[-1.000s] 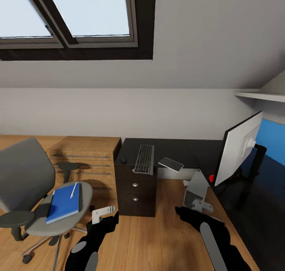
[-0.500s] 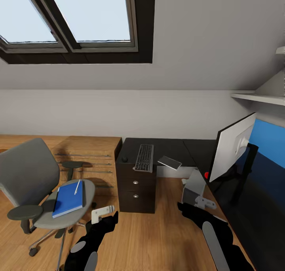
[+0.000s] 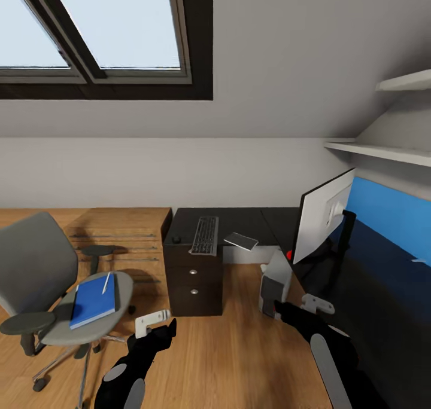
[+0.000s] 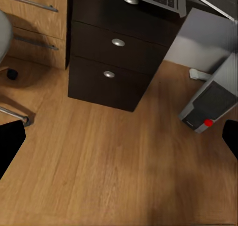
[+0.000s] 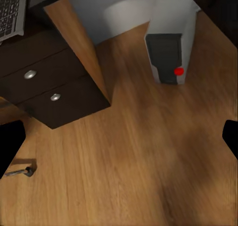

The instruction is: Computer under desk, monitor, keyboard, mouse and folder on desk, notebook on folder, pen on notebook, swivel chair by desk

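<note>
Two pincers spread wide, both empty.
I see the keyboard (image 3: 205, 236) on the counter (image 3: 239, 220); a blue notebook (image 3: 93, 301) lies on the swivel chair (image 3: 54, 289).

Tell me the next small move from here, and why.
Probably turn toward the swivel chair and bring the left gripper nearer its seat. The pen lies on the blue notebook there, off the desk, while the keyboard and monitor already sit on the desk. Both grippers hang open over bare floor, the right gripper near the computer.
</note>
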Controlling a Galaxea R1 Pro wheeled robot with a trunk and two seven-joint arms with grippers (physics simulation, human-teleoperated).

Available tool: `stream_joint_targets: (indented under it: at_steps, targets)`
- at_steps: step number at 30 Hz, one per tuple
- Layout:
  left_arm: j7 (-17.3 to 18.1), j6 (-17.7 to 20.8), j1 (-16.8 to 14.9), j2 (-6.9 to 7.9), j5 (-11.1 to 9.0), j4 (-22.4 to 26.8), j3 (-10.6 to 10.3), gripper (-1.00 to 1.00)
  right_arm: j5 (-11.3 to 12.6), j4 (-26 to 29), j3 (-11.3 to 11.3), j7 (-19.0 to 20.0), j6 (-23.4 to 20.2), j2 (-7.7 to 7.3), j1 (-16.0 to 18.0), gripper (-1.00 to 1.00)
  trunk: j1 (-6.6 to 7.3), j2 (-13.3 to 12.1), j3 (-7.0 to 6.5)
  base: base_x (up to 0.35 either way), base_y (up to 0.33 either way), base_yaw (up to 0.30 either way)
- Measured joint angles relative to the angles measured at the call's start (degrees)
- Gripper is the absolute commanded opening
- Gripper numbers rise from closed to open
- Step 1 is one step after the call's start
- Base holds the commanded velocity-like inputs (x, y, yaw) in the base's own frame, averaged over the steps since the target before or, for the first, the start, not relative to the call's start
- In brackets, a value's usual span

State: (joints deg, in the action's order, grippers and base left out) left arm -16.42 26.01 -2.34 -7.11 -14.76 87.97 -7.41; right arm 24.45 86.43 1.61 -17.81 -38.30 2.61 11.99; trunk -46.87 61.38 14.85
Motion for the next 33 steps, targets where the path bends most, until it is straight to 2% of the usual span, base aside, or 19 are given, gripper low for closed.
stream_joint_targets:
  at_steps: [8, 12, 17, 24, 26, 27, 29, 33]
  targets:
    - [0.0, 0.0, 0.0, 0.00, 0.0, 0.0, 0.0, 1.00, 0.0, 0.4, 0.1, 0.1, 0.3, 0.00, 0.0, 1.00, 1.76, -3.2, -1.44, -0.003, 0.000, -0.069]
    - [0.0, -0.1, 0.0, 0.04, 0.0, 0.0, 0.0, 1.00, -0.5, 0.8, 0.0, 0.0, 1.9, -0.05, 0.0, 1.00, 2.64, -4.8, -2.16, 0.000, 0.000, -0.004]
    - [0.0, -0.1, 0.0, 0.06, 0.1, -0.5, 0.0, 1.00, -0.7, 1.3, 0.0, -0.1, 2.9, -2.35, 0.0, 1.00, 3.74, -6.8, -3.06, 0.000, 0.000, 0.000]
    - [0.0, -0.2, 0.0, -0.09, 0.2, -4.3, -0.2, 1.00, -1.4, 0.5, 0.5, -0.4, 6.2, -4.51, 0.0, 1.00, 5.28, -9.6, -4.32, 0.000, 0.000, 0.000]
    - [0.0, -0.2, 0.0, -0.13, 0.2, -5.0, -0.3, 1.00, -2.1, 0.4, 1.2, -0.8, 7.7, -5.37, 0.1, 1.00, 5.72, -10.4, -4.68, 0.000, 0.000, 0.000]
    - [0.0, -0.2, 0.0, -0.15, 0.3, -5.4, -0.3, 1.00, -3.4, 0.1, 1.8, -1.2, 9.3, -6.39, 0.2, 1.00, 5.94, -10.8, -4.86, 0.000, 0.000, 0.000]
    - [0.0, -0.3, 0.0, -0.14, 0.3, -5.7, -0.3, 1.00, -5.0, -0.2, 2.4, -1.5, 11.2, -7.42, 0.3, 1.00, 6.38, -11.6, -5.22, 0.000, 0.000, 0.000]
    - [0.0, -0.3, 0.0, -0.11, 0.3, -5.9, -0.3, 1.00, -9.4, -2.4, 3.0, -1.8, 15.1, -8.79, 0.8, 1.00, 7.26, -13.3, -5.94, 0.000, 0.000, 0.000]
